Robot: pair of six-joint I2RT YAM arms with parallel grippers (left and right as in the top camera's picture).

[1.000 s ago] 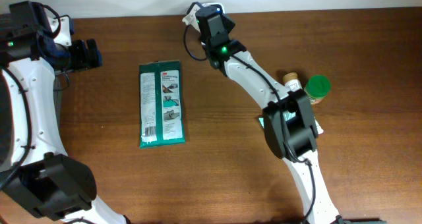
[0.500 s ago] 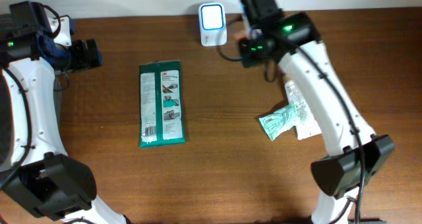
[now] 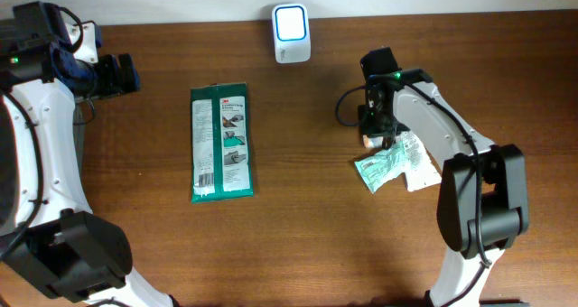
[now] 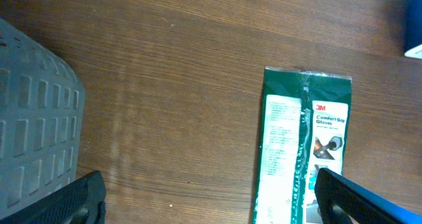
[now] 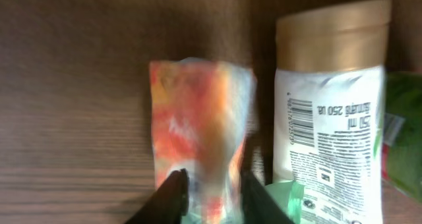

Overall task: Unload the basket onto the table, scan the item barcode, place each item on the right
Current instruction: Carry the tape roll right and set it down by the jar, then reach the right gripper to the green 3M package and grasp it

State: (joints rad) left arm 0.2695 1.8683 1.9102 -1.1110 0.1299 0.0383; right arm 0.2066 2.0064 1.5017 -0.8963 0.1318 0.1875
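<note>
Right wrist view: the right gripper (image 5: 212, 196) has its jaws slightly parted astride the near end of the orange packet (image 5: 201, 118), which lies on the bench (image 5: 72, 85) beside a bottle (image 5: 330, 118). The left gripper (image 4: 211, 207) jaws are spread wide and hold nothing.

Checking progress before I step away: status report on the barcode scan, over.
Left gripper wide open, empty. Right gripper astride orange packet, grip unclear. Tan-capped bottle beside packet; scanner lit, nothing against it.

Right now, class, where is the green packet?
In the overhead view the green packet lies flat on the table's left half, below and left of the white scanner, apart from the left gripper.
</note>
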